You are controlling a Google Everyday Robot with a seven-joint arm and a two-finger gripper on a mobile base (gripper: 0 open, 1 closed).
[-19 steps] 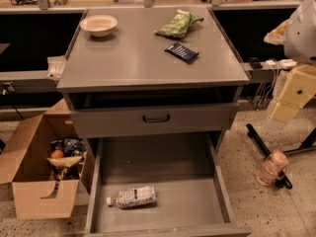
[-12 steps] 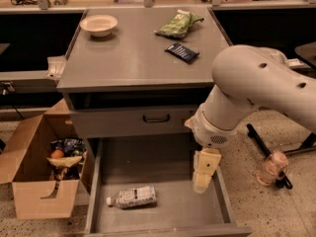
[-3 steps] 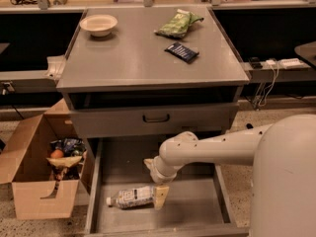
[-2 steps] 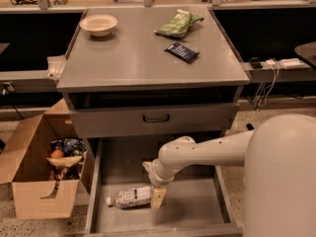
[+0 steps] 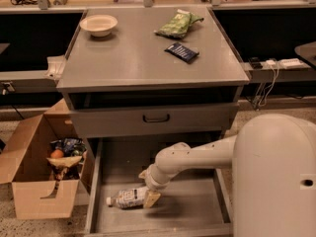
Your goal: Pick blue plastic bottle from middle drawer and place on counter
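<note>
The blue plastic bottle [image 5: 127,197] lies on its side on the floor of the open middle drawer [image 5: 197,209], white cap pointing left. My gripper [image 5: 150,198] is down in the drawer at the bottle's right end, its tan fingers [image 5: 152,199] against the bottle's base. My white arm reaches in from the lower right. The grey counter [image 5: 143,58] is the cabinet top above.
On the counter stand a white bowl [image 5: 98,24], a green snack bag [image 5: 178,23] and a dark blue packet [image 5: 181,52]. A closed drawer front with a black handle [image 5: 156,118] sits above the open drawer. An open cardboard box [image 5: 42,174] with items stands at the left.
My arm swung in from the right and lowered into the drawer. In the last second the gripper has moved slightly left onto the bottle's right end. The bottle has not moved.
</note>
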